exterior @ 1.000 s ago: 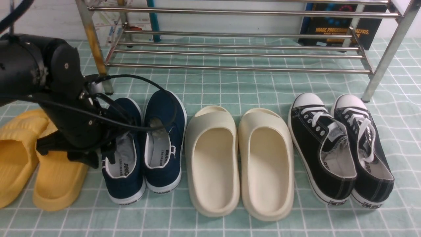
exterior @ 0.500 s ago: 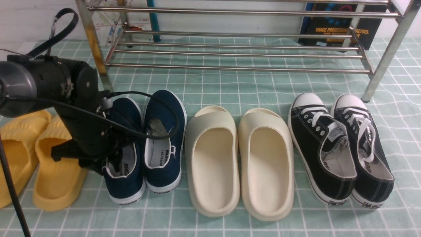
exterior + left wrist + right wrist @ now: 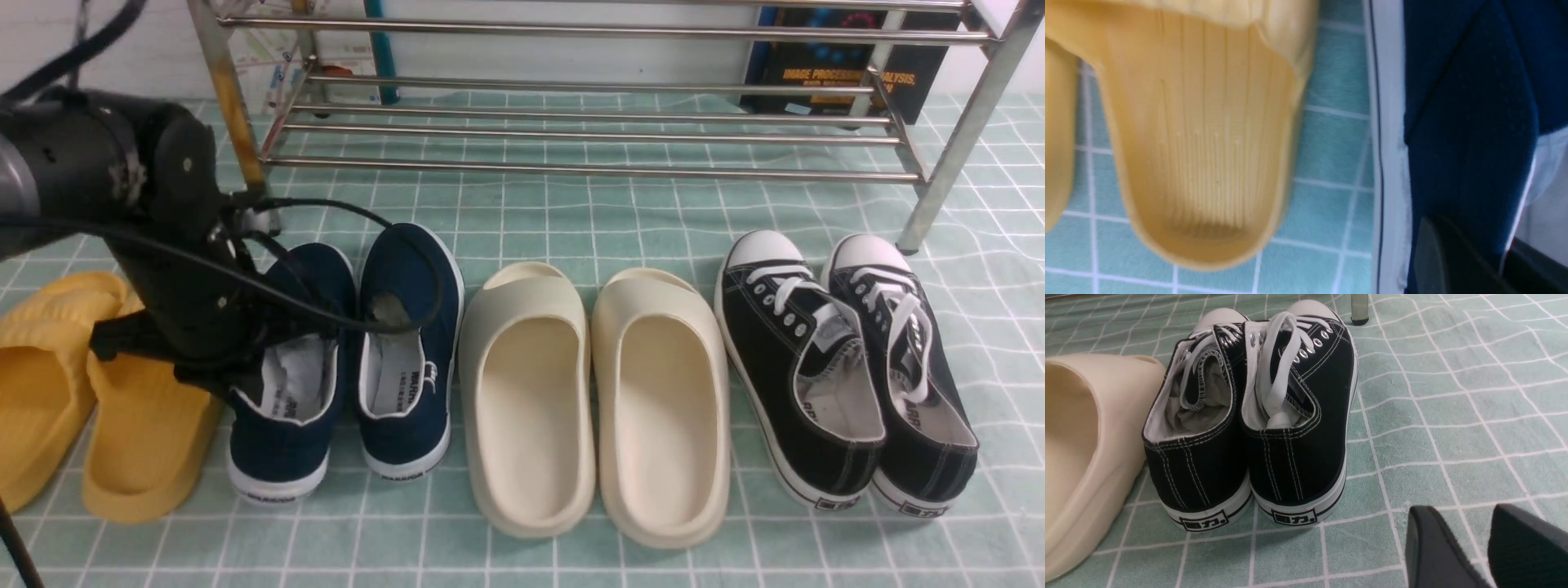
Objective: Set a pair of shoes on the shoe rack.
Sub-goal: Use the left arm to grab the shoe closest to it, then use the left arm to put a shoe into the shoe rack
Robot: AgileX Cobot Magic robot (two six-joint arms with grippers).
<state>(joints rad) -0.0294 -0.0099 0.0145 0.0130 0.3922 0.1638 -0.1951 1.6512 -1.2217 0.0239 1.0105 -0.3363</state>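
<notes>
**Left navy slip-on (image 3: 282,408) turned at the heel by the left gripper (image 3: 1490,261)**

Compared with half a second ago, the heel of the left navy slip-on has swung toward the robot's left and now lies just beside the nearer yellow slide (image 3: 139,441). Its toe is almost where it was. The left arm has stayed at about the same height.

In the left wrist view, the left gripper is closed on the side wall of this shoe. One dark finger (image 3: 1445,261) is outside the blue canvas and the other is inside, against the pale lining. I cannot tell whether the sole is off the green checked cloth (image 3: 571,220).

The right navy slip-on (image 3: 408,327) has not moved. It stands flat on the cloth between its partner and the cream slides (image 3: 531,392), with its toe toward the shoe rack (image 3: 588,170). Both navy shoes are in front of the rack, near its rust-stained post (image 3: 233,106), and neither is on the bars.

The right gripper (image 3: 1466,522) shows only in its wrist view. It is low over the cloth, near the heels of the black lace-up sneakers (image 3: 1249,428). Its fingers have a narrow gap between them and hold nothing.
</notes>
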